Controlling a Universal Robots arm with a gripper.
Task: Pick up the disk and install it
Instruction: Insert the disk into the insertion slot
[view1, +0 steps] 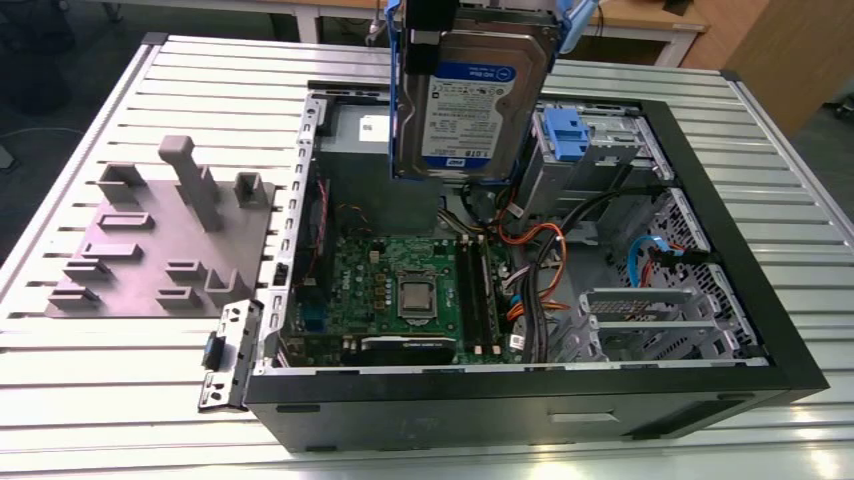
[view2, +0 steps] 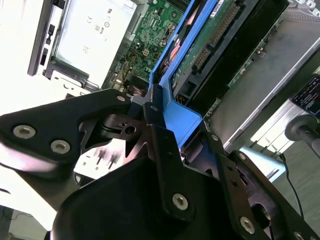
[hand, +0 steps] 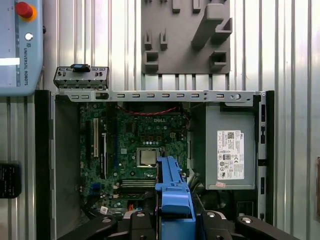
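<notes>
The gripper (view2: 176, 119) holds the disk (view1: 474, 100) in the air above the far part of the open computer case (view1: 534, 405). The jaws are closed on the blue bracket (view2: 182, 117) that runs around the drive's edges, one black finger (view2: 151, 102) pressed against each side of it. In the exterior view the disk hangs upright with its white-and-blue label facing the camera and its lower edge clear of the parts beneath. It sits between the grey power supply (hand: 230, 150) on the exterior view's left and the metal drive cage (view1: 594, 170) on the exterior view's right. A small blue latch (view1: 563, 135) sits on that cage, just beside the disk. In the first wrist view the disk is seen edge-on, as a blue strip over the motherboard (hand: 135, 145). The processor socket (hand: 148, 157) lies just beyond its tip. In the second wrist view the green circuit board on the drive's underside (view2: 212, 37) shows. Orange and black cables (view1: 534, 245) cross the case floor between the motherboard and the cage. The case lies on its side on a slatted metal table (view1: 120, 410). A grey fixture plate (view1: 127, 250) with upright pegs lies on the table to the exterior view's left of the case. A small loose metal bracket (view1: 224, 355) lies by the case's near corner.
</notes>
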